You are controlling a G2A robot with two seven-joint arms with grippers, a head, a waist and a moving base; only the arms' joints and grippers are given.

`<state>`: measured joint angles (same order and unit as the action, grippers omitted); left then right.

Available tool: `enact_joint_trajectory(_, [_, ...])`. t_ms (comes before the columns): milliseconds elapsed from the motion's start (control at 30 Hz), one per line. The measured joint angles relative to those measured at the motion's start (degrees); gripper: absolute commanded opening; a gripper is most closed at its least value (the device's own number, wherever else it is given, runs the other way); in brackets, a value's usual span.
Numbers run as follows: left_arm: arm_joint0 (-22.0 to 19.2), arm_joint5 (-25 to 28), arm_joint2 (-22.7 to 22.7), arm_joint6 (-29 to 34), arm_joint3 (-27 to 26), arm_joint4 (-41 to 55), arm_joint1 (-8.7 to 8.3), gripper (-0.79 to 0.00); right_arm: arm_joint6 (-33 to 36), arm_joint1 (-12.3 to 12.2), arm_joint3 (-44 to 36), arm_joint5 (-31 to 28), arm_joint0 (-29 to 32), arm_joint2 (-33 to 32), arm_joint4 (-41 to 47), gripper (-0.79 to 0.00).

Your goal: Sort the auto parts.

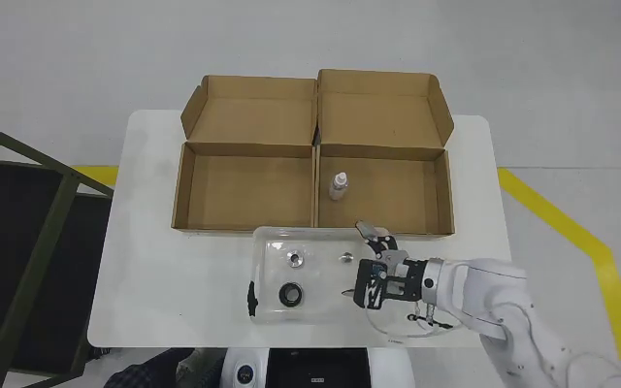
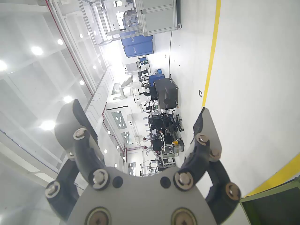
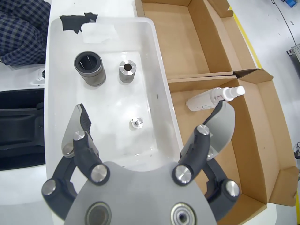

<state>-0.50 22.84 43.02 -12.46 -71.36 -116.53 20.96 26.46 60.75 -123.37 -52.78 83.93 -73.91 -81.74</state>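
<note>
A clear plastic tray (image 1: 267,238) (image 3: 161,54) at the table's front holds three metal parts: a dark ring-shaped bearing (image 1: 291,293) (image 3: 90,68), a silver bushing with a hole (image 1: 292,259) (image 3: 127,71) and a small silver nut (image 1: 345,257) (image 3: 136,122). My right gripper (image 1: 360,262) (image 3: 152,112) hovers open over the tray's right end, with nothing between its fingers. A white spray bottle (image 1: 338,185) (image 3: 214,98) lies in the right cardboard box (image 1: 437,199) (image 3: 260,127). The left cardboard box (image 1: 243,192) (image 3: 178,40) holds nothing. My left gripper (image 2: 140,115) is open and points out into the room.
The two boxes stand side by side behind the tray, lids folded back. Black tape (image 3: 76,22) marks the tray's left end. A dark green frame (image 1: 44,262) stands off the table's left side. Bare white table (image 1: 155,291) lies left of the tray.
</note>
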Motion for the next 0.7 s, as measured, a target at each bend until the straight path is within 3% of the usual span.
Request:
enact_joint_trajectory(267, [0.0,0.0,0.0,0.0,0.0,0.0,0.00,0.000,-2.8,-0.2,1.6,0.0,0.3,3.1,-5.3,0.000])
enact_joint_trajectory(500, [0.0,0.0,0.0,0.0,0.0,0.0,0.00,0.000,-0.7,-0.2,3.9,0.3,-0.8,6.0,-6.6,0.000])
enact_joint_trajectory(600, [0.0,0.0,0.0,0.0,0.0,0.0,0.00,0.000,0.3,-0.1,5.0,0.5,-1.5,6.9,-6.0,-0.071])
enact_joint_trajectory(700, [0.0,0.0,0.0,0.0,0.0,0.0,0.00,0.000,1.7,-0.1,6.0,0.7,-2.3,7.7,-5.6,-0.237])
